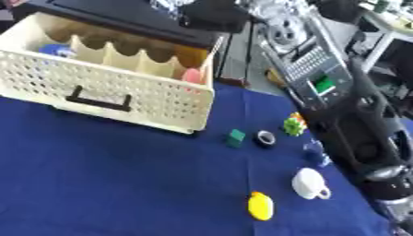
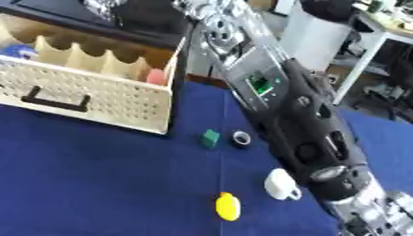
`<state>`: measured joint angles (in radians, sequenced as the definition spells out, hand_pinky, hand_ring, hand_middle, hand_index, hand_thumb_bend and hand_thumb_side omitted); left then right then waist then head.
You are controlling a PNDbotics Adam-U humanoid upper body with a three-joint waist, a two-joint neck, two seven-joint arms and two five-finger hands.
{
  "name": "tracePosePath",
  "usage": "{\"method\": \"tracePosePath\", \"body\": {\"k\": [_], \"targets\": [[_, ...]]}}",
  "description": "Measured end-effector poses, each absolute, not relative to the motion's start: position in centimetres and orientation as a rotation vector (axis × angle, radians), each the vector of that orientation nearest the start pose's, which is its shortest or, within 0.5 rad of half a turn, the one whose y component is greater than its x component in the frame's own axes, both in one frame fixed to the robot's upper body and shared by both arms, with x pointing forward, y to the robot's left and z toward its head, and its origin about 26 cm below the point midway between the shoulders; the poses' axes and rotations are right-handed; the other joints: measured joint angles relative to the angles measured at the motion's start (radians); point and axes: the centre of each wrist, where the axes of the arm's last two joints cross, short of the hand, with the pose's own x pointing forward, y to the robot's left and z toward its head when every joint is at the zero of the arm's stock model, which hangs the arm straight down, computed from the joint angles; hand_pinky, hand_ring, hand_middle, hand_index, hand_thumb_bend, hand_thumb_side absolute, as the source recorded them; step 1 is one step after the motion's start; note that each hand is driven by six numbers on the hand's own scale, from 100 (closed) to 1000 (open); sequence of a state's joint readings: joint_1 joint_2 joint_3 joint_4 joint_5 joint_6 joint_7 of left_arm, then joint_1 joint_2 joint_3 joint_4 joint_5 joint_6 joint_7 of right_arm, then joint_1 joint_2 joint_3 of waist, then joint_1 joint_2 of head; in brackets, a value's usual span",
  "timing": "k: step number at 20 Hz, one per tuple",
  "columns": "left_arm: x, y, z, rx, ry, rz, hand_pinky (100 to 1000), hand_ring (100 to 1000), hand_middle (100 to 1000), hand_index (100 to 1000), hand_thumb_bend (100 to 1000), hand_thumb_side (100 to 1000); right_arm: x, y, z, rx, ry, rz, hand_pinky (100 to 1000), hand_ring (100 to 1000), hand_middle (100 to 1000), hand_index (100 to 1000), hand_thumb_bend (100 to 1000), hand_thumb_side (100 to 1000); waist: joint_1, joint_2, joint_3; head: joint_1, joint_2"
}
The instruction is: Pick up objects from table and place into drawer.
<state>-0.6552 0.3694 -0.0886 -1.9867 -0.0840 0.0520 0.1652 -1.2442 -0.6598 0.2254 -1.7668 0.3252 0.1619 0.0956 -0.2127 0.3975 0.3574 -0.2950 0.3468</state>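
A cream perforated drawer (image 1: 121,90) with a black handle stands pulled out at the upper left. Its scalloped compartments hold a blue thing (image 1: 55,50) at the left and a pink thing (image 1: 192,75) at the right end. On the blue cloth to its right lie a green cube (image 1: 235,137), a dark ring (image 1: 265,137), a green and orange toy (image 1: 294,124), a small blue object (image 1: 315,153), a white cup (image 1: 309,183) and a yellow oval piece (image 1: 261,205). My right arm (image 1: 339,97) stretches from the lower right over these objects toward the drawer's back. My right hand (image 2: 153,16) is a silvery shape there.
A dark cabinet top (image 1: 121,14) lies behind the drawer. Past the table's far edge, at the upper right, are white furniture legs (image 2: 363,60) and clutter. The blue cloth (image 1: 105,184) spreads wide across the lower left.
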Motion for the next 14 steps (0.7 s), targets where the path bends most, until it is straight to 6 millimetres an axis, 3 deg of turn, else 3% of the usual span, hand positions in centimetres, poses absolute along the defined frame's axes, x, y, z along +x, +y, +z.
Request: {"method": "tracePosePath", "body": {"k": [3,5,6,7,8,14], "targets": [[31.3,21.0,29.4,0.256,-2.581,-0.359,606,815,824,882,100,1000,26.6,-20.0,46.4,0.938,3.012,-0.822,530,704,604,760,167,753,0.009,-0.008,-0.012,0.002,0.014],[31.3,21.3,29.1,0.269,-2.575,-0.338,607,814,823,882,100,1000,25.4,-21.6,46.6,0.906,3.040,-0.646,527,704,607,756,141,768,0.022,-0.014,-0.030,0.007,0.024],[31.3,21.5,29.0,0.276,-2.571,-0.326,607,814,823,883,100,1000,25.2,-22.5,46.6,0.890,3.051,-0.577,525,704,607,756,135,772,0.032,-0.016,-0.040,0.012,0.030],[31.3,21.7,28.8,0.283,-2.569,-0.314,607,814,824,886,100,1000,25.0,-23.4,46.4,0.874,3.058,-0.519,517,699,609,753,100,898,0.044,-0.016,-0.048,0.017,0.035],[31.3,21.8,28.7,0.292,-2.567,-0.301,607,814,824,887,100,1000,25.0,-24.3,46.2,0.852,3.071,-0.465,516,699,609,754,100,791,0.056,-0.017,-0.056,0.022,0.040],[31.4,22.6,28.4,0.328,-2.574,-0.222,609,813,824,910,100,1000,25.6,-28.7,44.2,0.738,3.113,-0.187,512,691,619,766,100,899,0.099,-0.019,-0.101,0.071,0.065]]}}
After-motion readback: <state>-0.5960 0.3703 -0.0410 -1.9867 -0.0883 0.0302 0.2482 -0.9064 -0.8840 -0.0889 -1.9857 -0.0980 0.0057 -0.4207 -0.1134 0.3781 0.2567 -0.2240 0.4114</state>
